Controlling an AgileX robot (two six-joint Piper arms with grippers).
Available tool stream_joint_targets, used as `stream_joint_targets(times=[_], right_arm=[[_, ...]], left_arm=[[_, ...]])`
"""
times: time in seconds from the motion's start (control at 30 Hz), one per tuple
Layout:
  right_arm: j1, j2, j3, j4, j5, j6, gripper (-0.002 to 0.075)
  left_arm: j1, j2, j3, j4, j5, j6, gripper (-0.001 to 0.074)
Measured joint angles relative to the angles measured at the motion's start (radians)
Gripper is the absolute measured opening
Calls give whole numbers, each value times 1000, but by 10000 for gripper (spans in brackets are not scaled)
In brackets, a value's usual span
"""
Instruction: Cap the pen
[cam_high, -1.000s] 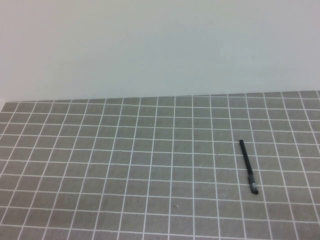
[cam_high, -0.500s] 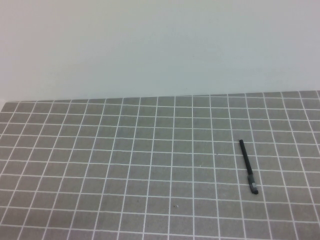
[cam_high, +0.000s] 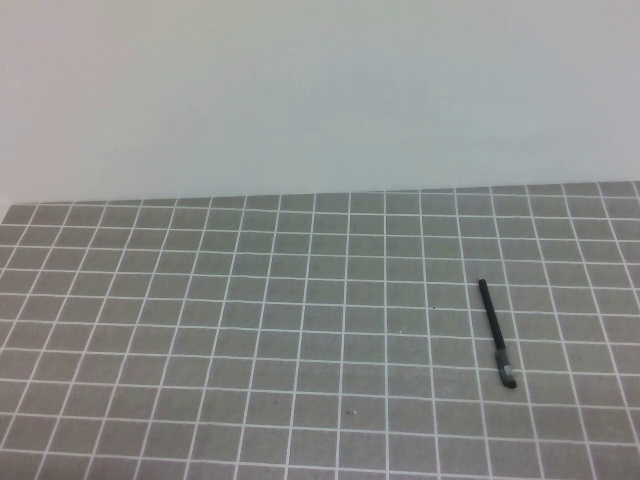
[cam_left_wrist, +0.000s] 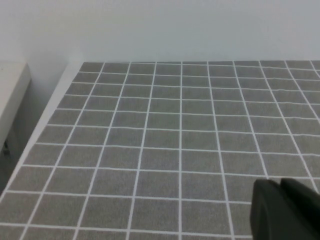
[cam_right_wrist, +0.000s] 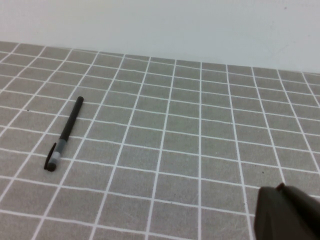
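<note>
While neither arm appears in the high view, the pen (cam_high: 496, 334) lies flat on the grey gridded table mat (cam_high: 250, 330), on the robot's right side and well forward of the white back wall (cam_high: 320, 90). Its thin black barrel runs from the far end toward the robot, and the near end carries a short grey translucent cap (cam_high: 508, 374) with a dark tip, in line with the barrel and seemingly already seated on it; whether it is pushed fully home cannot be told. In the right wrist view the same pen (cam_right_wrist: 64, 135) rests alone on the grid, cap (cam_right_wrist: 53, 159) end nearest the camera, well apart from the right gripper (cam_right_wrist: 287, 215), of which only a dark corner shows. The left gripper (cam_left_wrist: 285, 210) shows likewise as a dark corner over bare mat, with no pen in its view. Both pincers are closed, with nothing between them. Judged from this arrangement, the capping step looks complete or nearly so, with both arms drawn back. Any remaining move would call only for checking the cap's seat, by pinching barrel and cap and pressing them together along the pen's axis.
</note>
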Motion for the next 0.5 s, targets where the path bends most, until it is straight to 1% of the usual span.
stream_joint_targets(times=[0.2,0.5], right_arm=[[0,0,0,0,0,0,-1],[0,0,0,0,0,0,-1]], left_arm=[[0,0,0,-1,0,34,-1],[0,0,0,-2,3,37,-1]])
